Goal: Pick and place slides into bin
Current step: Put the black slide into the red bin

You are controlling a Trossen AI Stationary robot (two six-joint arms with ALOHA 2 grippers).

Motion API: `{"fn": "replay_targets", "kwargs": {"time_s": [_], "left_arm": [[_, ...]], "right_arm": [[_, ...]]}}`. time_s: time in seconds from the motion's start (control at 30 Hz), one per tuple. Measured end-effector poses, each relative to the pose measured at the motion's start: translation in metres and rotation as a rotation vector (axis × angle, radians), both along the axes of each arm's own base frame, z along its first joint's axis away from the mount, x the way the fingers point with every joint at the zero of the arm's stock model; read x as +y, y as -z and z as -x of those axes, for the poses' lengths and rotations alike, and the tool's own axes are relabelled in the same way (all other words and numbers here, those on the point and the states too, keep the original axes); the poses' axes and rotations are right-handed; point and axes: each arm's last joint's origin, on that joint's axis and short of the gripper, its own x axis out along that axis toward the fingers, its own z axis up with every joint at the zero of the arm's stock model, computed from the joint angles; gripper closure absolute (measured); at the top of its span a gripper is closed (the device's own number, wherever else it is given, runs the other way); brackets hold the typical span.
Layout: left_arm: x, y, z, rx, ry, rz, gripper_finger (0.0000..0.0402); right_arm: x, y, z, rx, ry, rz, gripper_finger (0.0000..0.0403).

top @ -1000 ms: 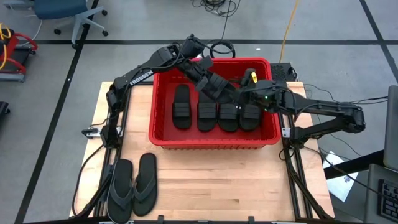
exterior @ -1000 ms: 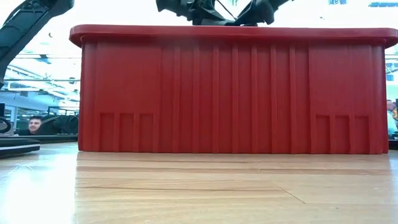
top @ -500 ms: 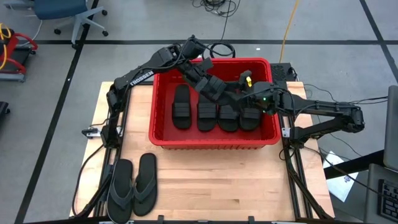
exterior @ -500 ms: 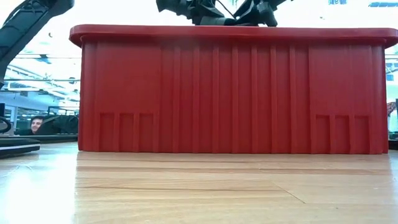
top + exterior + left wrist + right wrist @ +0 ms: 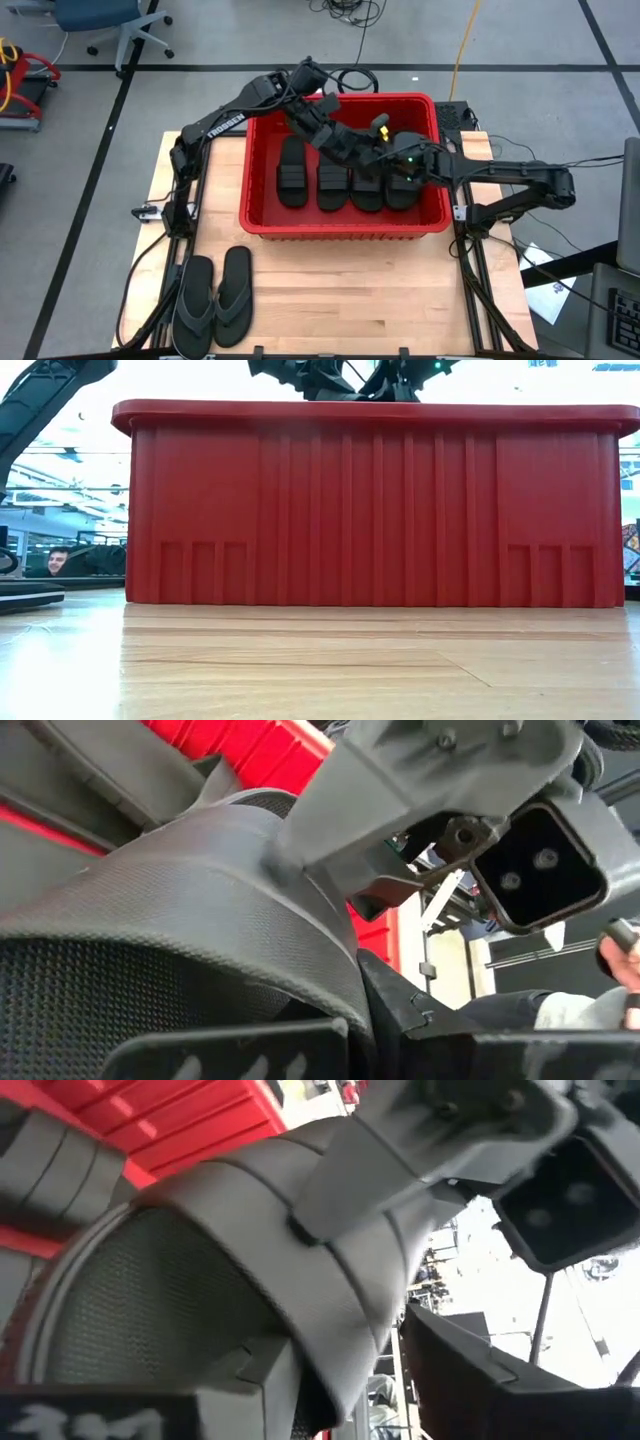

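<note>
Left gripper (image 5: 345,143) fingers clamp a band-strap slide (image 5: 335,138) over the red bin (image 5: 262,222); right gripper (image 5: 382,155), at three o'clock, is close beside it: seat both pads before releasing.

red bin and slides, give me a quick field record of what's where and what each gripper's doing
bin: large red ribbed plastic basket on the wooden table
in bin: four flat black rubber band-strap slides lying side by side
held slide: black textured rubber slide above the bin
left gripper: shut on the held slide, over the bin's far side
right gripper: over the bin at the held slide; grip unclear
outside bin: two dark grey thong flip-flops on the table's near left
</note>
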Motion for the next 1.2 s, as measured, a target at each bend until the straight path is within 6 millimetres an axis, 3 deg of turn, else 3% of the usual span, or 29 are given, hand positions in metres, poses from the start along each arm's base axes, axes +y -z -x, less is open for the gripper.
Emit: {"fn": "replay_targets", "kwargs": {"time_s": [0.27, 0.47, 0.7, 1.0, 1.2], "left_arm": [[-0.002, 0.001, 0.003, 0.019, 0.018, -0.011, 0.0401], [0.002, 0.002, 0.003, 0.052, -0.061, -0.044, 0.038], [0.017, 0.0, 0.012, 0.073, -0.114, 0.04, 0.0312], [0.018, -0.027, 0.035, -0.068, -0.054, -0.073, 0.0219], [0.014, -0.073, 0.067, -0.268, -0.106, -0.325, 0.0181]], "right_arm": [[0.006, 0.0, -0.002, 0.001, -0.006, 0.018, 0.0386], [0.009, -0.001, 0.0, 0.013, 0.05, 0.029, 0.0398], [0.016, -0.008, 0.011, 0.026, 0.123, 0.047, 0.04], [0.027, -0.018, 0.031, 0.033, 0.168, 0.052, 0.0402], [0.032, -0.007, 0.04, 0.081, 0.254, -0.041, 0.0402]]}}
